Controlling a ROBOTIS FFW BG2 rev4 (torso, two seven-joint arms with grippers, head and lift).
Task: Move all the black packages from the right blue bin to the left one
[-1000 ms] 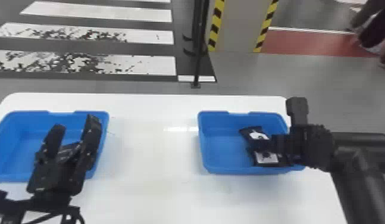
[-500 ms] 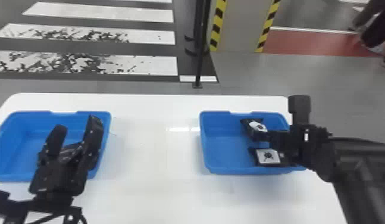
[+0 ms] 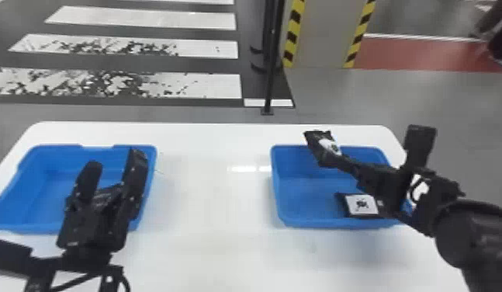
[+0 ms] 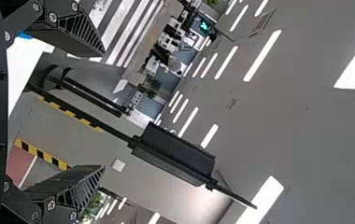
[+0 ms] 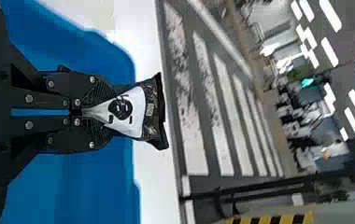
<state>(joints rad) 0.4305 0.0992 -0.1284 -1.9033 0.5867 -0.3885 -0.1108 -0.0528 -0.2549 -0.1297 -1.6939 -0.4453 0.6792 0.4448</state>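
Head view, black package [image 3: 325,148] pinched in right gripper [image 3: 345,161], seemingly above right blue bin [image 3: 308,200]

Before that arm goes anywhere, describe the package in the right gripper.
The package is a black pouch, seemingly thin glossy film, with a white label bearing a dark figure. The right gripper pinches one end, gathering the label there; the free end flares out. It is held tilted above the far side of the right blue bin.
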